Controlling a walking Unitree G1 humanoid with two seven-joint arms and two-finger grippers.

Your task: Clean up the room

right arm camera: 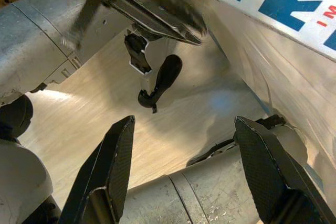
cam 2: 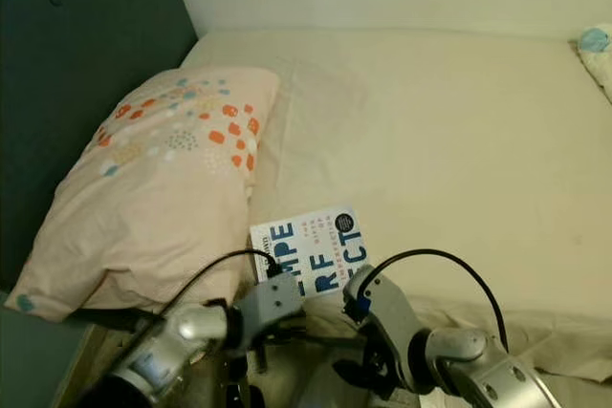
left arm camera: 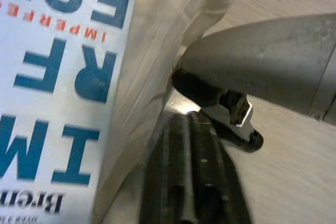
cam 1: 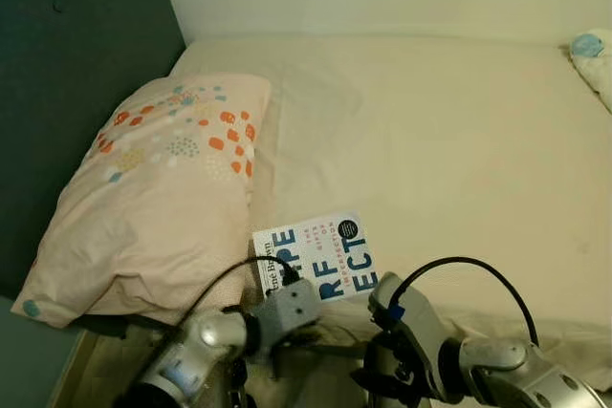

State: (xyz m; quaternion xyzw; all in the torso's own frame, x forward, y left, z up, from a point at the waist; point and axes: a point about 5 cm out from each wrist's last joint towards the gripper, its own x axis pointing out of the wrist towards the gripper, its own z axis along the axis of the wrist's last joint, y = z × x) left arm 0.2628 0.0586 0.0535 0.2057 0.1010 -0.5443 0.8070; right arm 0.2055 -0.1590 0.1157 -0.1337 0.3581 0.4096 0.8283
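Book [cam 1: 316, 257], white cover with big blue letters, lies flat near the edge of the cream bed [cam 1: 459, 140], just beside the patterned pillow [cam 1: 158, 198], with both arms low in front of it. The right wrist view gives what the head views hide: the right gripper [right arm camera: 184, 177] spread wide over pale wood floor [right arm camera: 105, 129], below the mattress edge and the book. The left gripper [left arm camera: 191, 182] points along the bedside just beside the book's edge, and I cannot tell whether its fingers are parted.

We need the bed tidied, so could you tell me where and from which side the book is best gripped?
Probably by its near edge, from the bed's front: the book lies flat on the sheet, that edge close to the mattress edge, pillow crowding its left. The open right gripper hangs below.
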